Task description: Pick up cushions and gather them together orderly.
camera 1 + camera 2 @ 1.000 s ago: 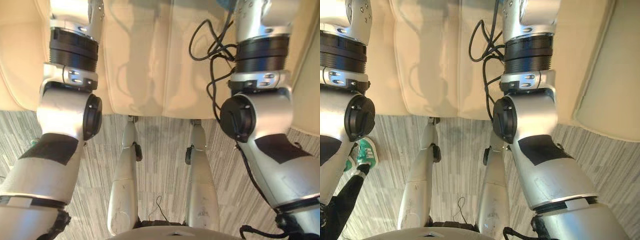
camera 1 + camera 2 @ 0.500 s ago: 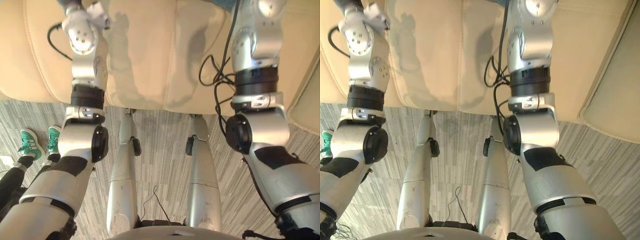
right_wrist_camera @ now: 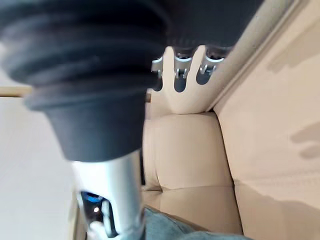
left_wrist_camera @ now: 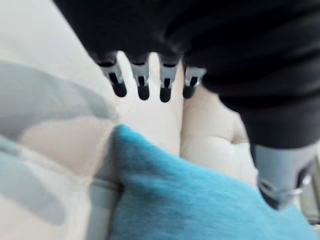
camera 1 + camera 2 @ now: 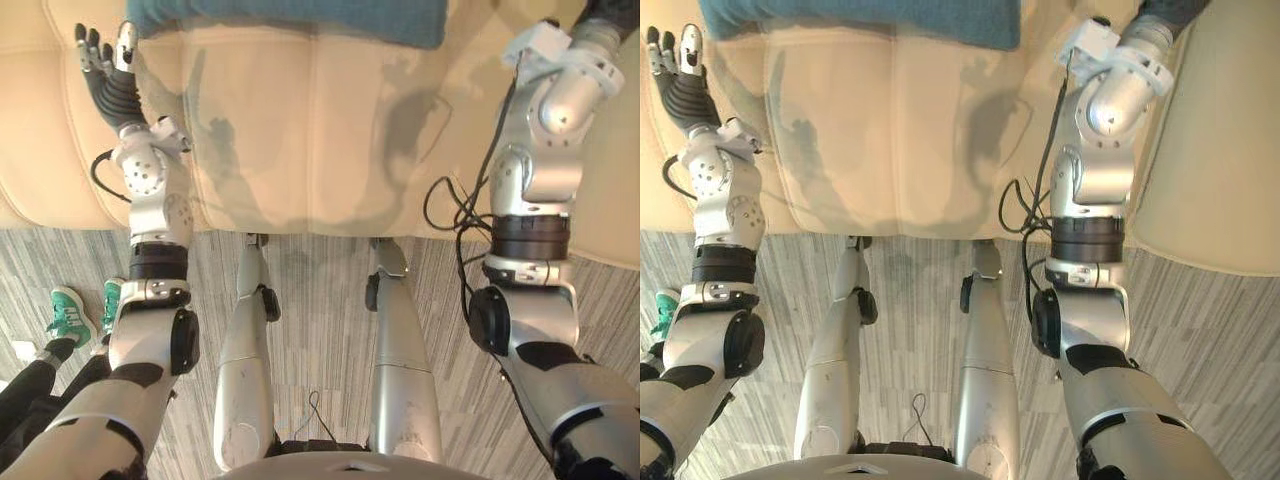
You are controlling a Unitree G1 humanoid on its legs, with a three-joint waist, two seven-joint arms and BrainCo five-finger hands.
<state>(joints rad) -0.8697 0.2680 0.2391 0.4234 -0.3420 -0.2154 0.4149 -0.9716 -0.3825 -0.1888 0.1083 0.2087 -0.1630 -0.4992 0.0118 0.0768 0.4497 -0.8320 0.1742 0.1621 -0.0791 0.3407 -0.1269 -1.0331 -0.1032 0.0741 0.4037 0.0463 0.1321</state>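
Left eye view: a blue cushion [image 5: 290,18] lies along the back edge of the sofa [image 5: 260,130] seat. The left hand [image 5: 103,62] hovers just beside its left corner, fingers straight, empty.

Left wrist view: the cushion looks soft and light, so I would grasp a corner deeply.

Right wrist view: the right hand [image 3: 181,69] is relaxed and holds nothing.

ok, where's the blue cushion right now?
At the top edge of the eye views, the blue cushion lies on the beige sofa, between the two arms, its left end beside the raised left hand.
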